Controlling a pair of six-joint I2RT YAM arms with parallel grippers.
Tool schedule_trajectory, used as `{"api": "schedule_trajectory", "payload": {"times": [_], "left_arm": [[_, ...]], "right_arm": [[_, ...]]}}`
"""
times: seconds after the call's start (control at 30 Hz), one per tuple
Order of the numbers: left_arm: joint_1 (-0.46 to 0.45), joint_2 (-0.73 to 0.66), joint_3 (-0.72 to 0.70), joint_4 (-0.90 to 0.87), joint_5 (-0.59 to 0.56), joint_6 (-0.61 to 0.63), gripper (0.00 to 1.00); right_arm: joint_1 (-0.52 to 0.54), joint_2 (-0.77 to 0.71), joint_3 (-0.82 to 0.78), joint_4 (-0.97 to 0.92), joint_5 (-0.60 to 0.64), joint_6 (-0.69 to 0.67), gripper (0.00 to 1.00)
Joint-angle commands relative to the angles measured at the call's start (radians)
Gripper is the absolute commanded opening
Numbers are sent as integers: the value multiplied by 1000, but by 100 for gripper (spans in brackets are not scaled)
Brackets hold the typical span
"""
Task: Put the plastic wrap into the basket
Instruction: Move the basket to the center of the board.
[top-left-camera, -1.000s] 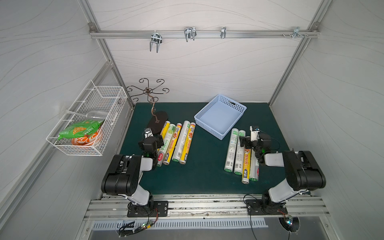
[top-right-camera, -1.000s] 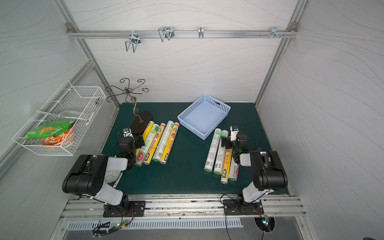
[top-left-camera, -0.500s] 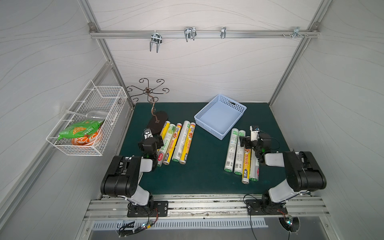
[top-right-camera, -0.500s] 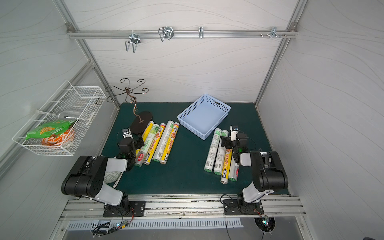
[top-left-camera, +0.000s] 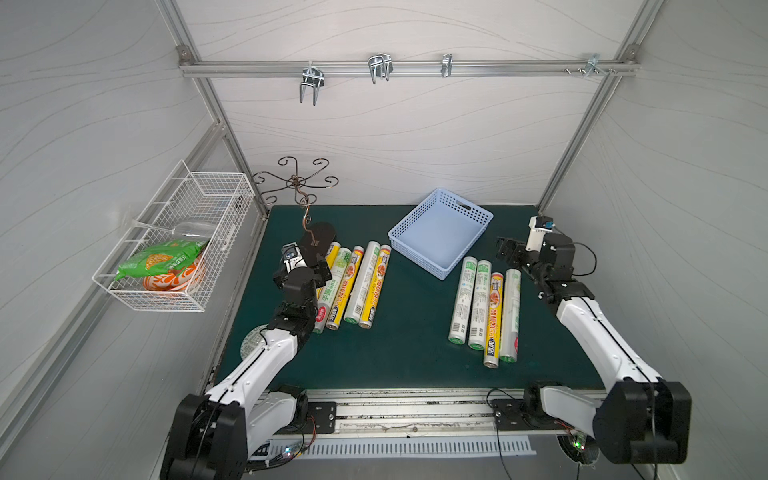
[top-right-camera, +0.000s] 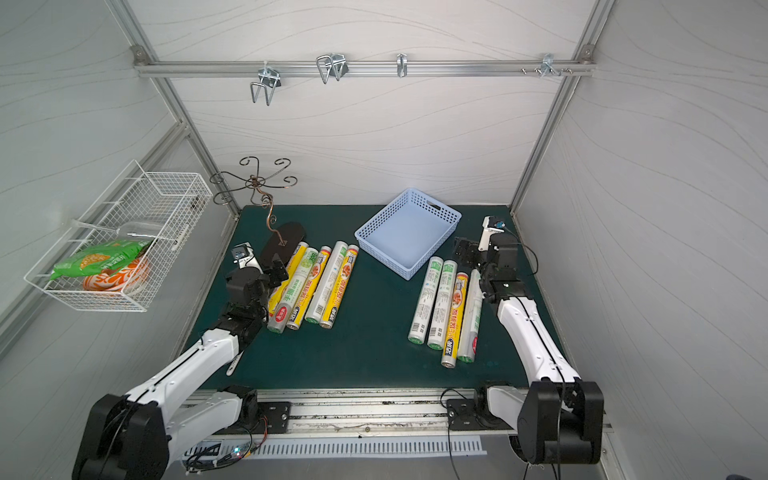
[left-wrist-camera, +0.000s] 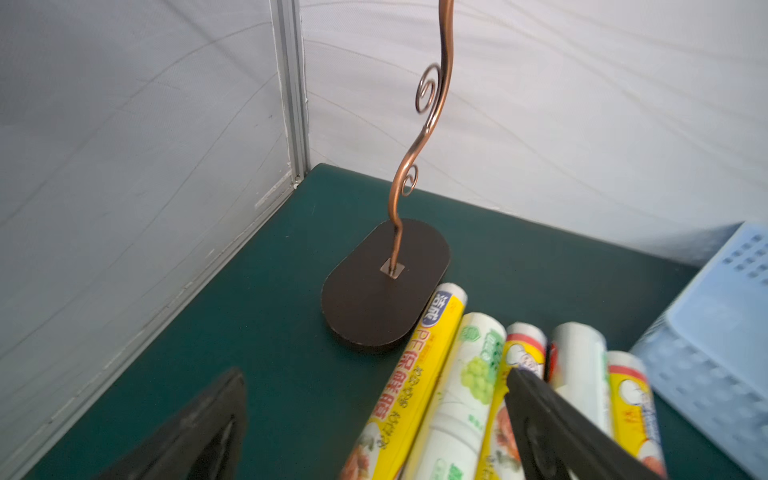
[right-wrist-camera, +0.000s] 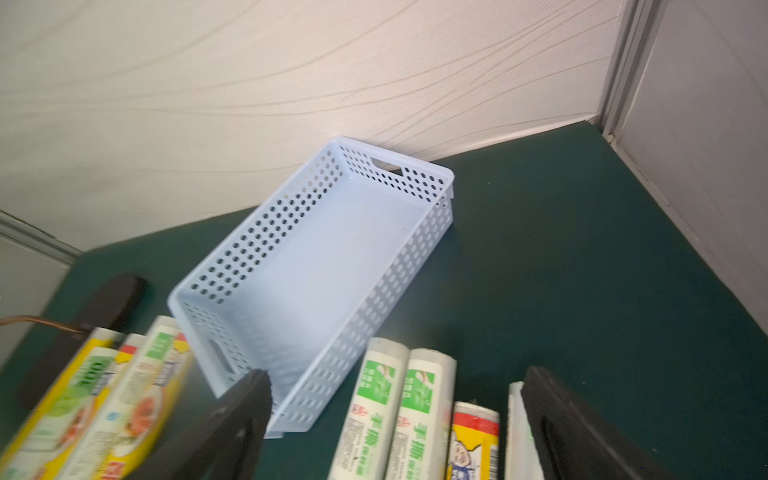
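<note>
Basket: light blue plastic basket sits at the back of the green mat, angled, between the 2 groups of rolls; its floor is bare in both top views and in the right wrist view.
Left rolls: 5 rolls of plastic wrap lie side by side on the mat, near the basket's left side; the outermost yellow one ends right against the dark base of a copper wire stand.
Right rolls: 4 rolls lie side by side, their far ends just beside the basket's near corner.
Left gripper: the left gripper is spread wide and holds nothing; it hangs over the outer rolls of the left group.
Right gripper: the right gripper is spread wide and empty, above the far ends of the right group.
Done: 0 of 9 rolls are in the basket.
Left to do: all 9, so the job looks barely begun.
Contact: neither gripper touches a roll; both are well above the rolls.
</note>
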Motion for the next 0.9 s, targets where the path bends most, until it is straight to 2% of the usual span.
{"api": "schedule_trajectory", "payload": {"times": [0.0, 0.17, 0.27, 0.4, 0.57, 0.73, 0.87], "left_arm": [[-2, -58, 137, -339, 45, -242, 100], [-2, -73, 253, -560, 207, -313, 99], [-1, -33, 344, -726, 278, -318, 100], [0, -18, 404, -835, 412, -282, 100], [0, 4, 467, -943, 573, -222, 100], [0, 4, 491, -984, 650, -182, 99], [0, 7, 494, -980, 627, -171, 99]], "right_arm": [[-3, -24, 45, -243, -210, 140, 99], [23, 35, 161, -422, -295, 244, 99], [100, 126, 280, -555, -247, 247, 99], [184, 271, 422, -653, -208, 238, 97], [214, 439, 553, -702, -149, 243, 92], [205, 625, 715, -780, -43, 229, 92], [170, 753, 820, -795, -26, 225, 92]]}}
